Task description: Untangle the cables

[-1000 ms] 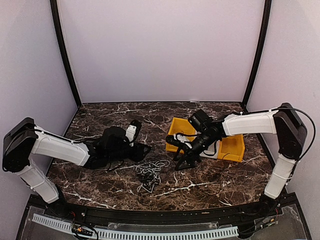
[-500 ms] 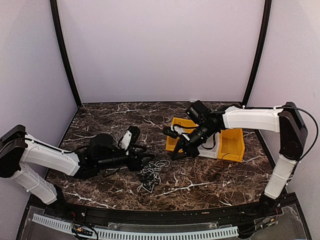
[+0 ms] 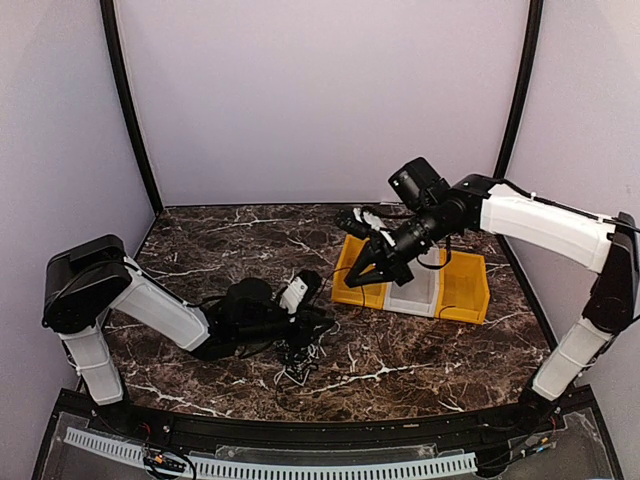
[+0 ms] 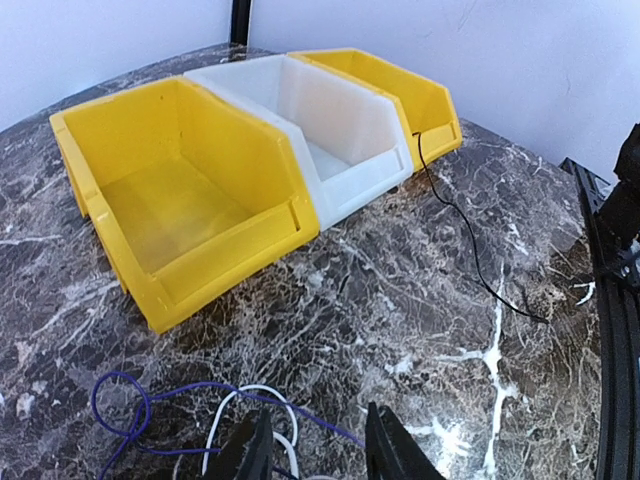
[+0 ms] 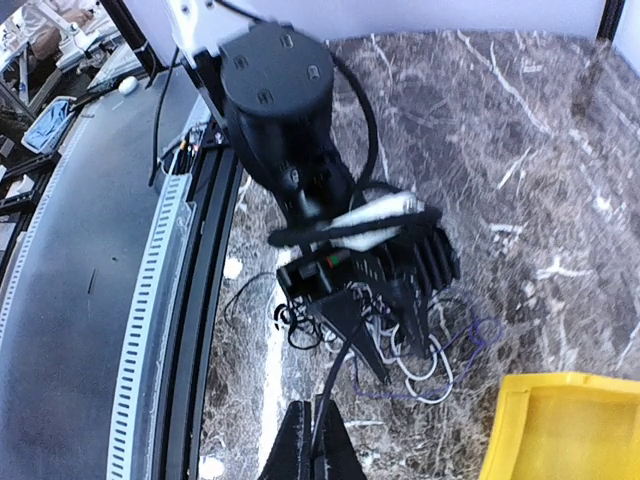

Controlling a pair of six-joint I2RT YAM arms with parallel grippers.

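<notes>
From above, one tangled heap of thin black, white and grey cables point(image 3: 293, 358) lies at 6 o'clock on the marble table point(image 3: 200, 240) under the left gripper point(image 3: 318, 322). Two yellow plastic bins point(image 3: 466, 292) flank one white plastic bin point(image 3: 415, 298) at 3 o'clock, below the raised right gripper point(image 3: 358, 277). In the left wrist view the fingers point(image 4: 388, 450) stand apart, astride one white cord point(image 4: 232, 410) and one violet cord point(image 4: 125, 395). In the right wrist view the fingers point(image 5: 292, 448) pinch one black strand point(image 5: 335, 385) that runs toward the heap at 12 o'clock.

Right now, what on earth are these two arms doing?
The two arms are working on a tangled pile of thin black, white and purple cables on the marble table. The left gripper sits open at the pile. The right gripper, raised near the yellow plastic bins, pinches one black cable leading from it.
</notes>
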